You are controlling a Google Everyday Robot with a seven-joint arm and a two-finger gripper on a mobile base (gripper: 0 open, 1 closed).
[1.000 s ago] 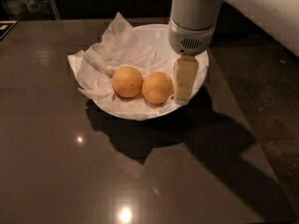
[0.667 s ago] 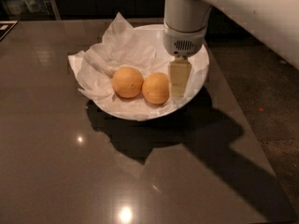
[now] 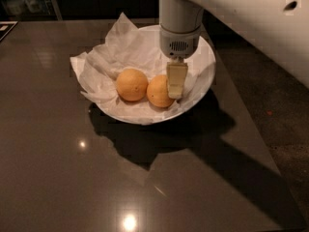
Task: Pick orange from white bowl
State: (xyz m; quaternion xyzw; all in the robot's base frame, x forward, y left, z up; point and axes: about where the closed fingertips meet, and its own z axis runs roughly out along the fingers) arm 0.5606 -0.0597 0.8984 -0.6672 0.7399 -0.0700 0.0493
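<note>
The white bowl (image 3: 205,81) stands on the dark table, lined with crumpled white paper (image 3: 108,62). Two round orange fruits lie side by side in it: a left one (image 3: 131,84) and a right one (image 3: 158,92). A small dark dimple shows on each. My gripper (image 3: 176,80) hangs straight down from the white arm (image 3: 179,21) into the bowl. Its cream tip overlaps the right side of the right orange, so it is at or just in front of that fruit. Part of that fruit is hidden behind it.
The dark glossy table (image 3: 72,168) reaches toward the front and left, with its right edge (image 3: 251,129) running diagonally beside a darker floor. The arm's shadow falls across the table in front of the bowl.
My gripper has shifted left inside the bowl, from beside the right orange to overlapping its right side. The oranges and bowl have not moved.
</note>
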